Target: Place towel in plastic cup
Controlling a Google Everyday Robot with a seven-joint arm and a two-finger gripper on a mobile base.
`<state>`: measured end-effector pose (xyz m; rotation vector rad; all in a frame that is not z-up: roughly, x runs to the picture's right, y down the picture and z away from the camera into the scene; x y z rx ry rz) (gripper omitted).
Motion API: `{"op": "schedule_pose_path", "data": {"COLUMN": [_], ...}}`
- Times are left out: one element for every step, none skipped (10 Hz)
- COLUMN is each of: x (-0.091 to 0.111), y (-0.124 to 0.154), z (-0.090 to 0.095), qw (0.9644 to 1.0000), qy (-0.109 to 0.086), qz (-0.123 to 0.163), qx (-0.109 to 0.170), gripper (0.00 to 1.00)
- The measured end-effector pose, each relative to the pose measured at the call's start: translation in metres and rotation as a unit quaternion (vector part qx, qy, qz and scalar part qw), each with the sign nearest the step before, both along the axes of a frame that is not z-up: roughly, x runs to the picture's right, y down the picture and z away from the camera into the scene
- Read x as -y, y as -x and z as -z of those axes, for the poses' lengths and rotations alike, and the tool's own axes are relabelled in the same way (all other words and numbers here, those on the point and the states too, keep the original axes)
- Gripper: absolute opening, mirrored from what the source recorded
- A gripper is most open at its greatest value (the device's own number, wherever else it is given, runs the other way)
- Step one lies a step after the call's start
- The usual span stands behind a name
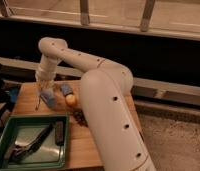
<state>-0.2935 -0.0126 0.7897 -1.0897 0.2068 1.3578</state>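
My gripper (43, 86) hangs at the end of the white arm over the back left of the wooden table (28, 102). Right below it is a pale blue object (47, 98). I cannot tell whether this is the plastic cup, the towel, or both together. A smaller, darker blue block (66, 89) lies just to its right, with an orange fruit (71, 100) in front of that. No other towel or cup shows; the arm hides the right half of the table.
A green tray (3, 150) with dark utensils sits at the front left. A blue item (13, 94) lies at the table's left edge. Small dark items (79, 117) lie beside the big arm link (110, 125). A dark wall and a ledge run behind.
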Motion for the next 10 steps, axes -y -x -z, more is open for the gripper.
{"op": "schedule_pose_path", "data": {"x": [-0.002,-0.006,-0.007,-0.007,-0.006,-0.003,-0.003,0.0,0.003,0.007], "y": [-0.006,-0.012,-0.015,-0.019,-0.02,-0.017,-0.013,-0.011,-0.01,-0.008], "z": [-0.006,-0.012,-0.014,-0.014,-0.011,-0.004,0.002,0.009,0.018,0.026], "qw": [0.9999,0.9997,0.9993,0.999,0.9988,0.9987,0.9986,0.9984,0.998,0.9977], "qy": [0.008,0.02,0.027,0.03,0.031,0.03,0.027,0.023,0.018,0.012], "qz": [-0.003,-0.01,-0.022,-0.031,-0.037,-0.039,-0.038,-0.038,-0.038,-0.038], "qx": [-0.009,-0.014,-0.01,-0.008,0.002,0.016,0.025,0.036,0.047,0.055], "gripper": [0.5,0.62,0.72,0.78,0.8,0.8,0.8,0.8,0.8,0.8]}}
